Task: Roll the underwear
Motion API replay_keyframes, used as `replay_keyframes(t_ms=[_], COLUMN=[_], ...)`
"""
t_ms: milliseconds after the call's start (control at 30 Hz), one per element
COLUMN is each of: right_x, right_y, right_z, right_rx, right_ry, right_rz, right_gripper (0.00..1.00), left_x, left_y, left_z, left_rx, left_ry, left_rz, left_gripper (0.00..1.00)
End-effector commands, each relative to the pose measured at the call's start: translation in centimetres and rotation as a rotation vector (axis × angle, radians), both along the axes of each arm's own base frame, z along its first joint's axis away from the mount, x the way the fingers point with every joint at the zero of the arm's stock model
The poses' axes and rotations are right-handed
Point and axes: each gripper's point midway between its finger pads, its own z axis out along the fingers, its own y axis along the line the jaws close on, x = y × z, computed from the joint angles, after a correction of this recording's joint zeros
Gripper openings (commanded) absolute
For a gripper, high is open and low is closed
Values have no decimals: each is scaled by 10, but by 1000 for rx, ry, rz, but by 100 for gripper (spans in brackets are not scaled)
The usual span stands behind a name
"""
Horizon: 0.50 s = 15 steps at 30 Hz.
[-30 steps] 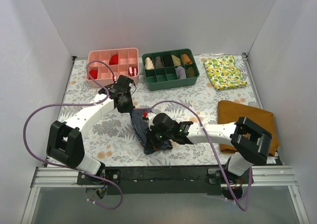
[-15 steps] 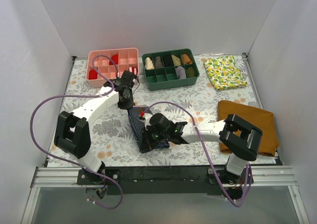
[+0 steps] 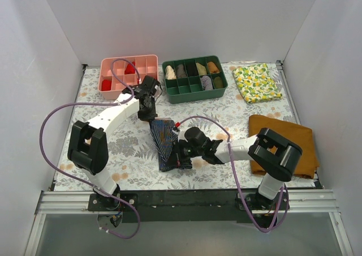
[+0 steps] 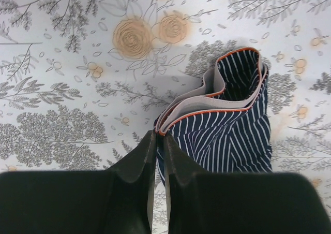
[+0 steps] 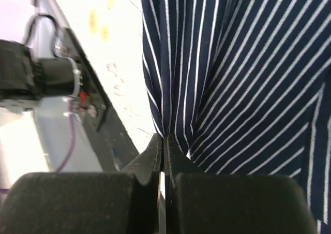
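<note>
The underwear is a navy striped bundle folded into a narrow strip on the floral table, running from its waistband at the far end toward the near edge. My left gripper is shut on the grey, orange-edged waistband at the strip's far left corner. The left gripper pinches the stacked waistband layers. My right gripper is shut on the near end of the underwear, a fold of striped cloth caught between its fingertips.
A pink divided tray and a green divided tray with rolled items stand at the back. A lemon-print cloth lies back right, a mustard-brown cloth at the right. The black rail runs along the near edge.
Both grippers have carried the underwear: the left moved slightly farther back with the waistband, the right shifted only a little, and the strip lies much as before.
</note>
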Motion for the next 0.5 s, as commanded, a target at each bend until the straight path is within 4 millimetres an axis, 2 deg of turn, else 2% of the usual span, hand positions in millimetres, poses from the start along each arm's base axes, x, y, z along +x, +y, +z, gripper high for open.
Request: replay_keyframes(t_ms=[0,133,167,300,467], right_x=[1,2,3,0,-2], right_y=[10,5,4,0,2], right_z=[26,22,22,16,12], right_rx=[155,185,198,205,201], right_ry=[35,80,90,125,136], right_rz=[9,-16,-28,-44,-28], right_gripper=[1,1,1,1,1], left_x=[15,16,14,16,21], left_y=[-24,-37,-41,-46,-26], left_z=[17,16,10,4,11], left_rx=[-56,-52,-40,-11,86], left_ry=[-55,-51,-38,-42,-78], left_rz=[-43,-68,-78,-72,-10], left_gripper=[0,0,0,0,2])
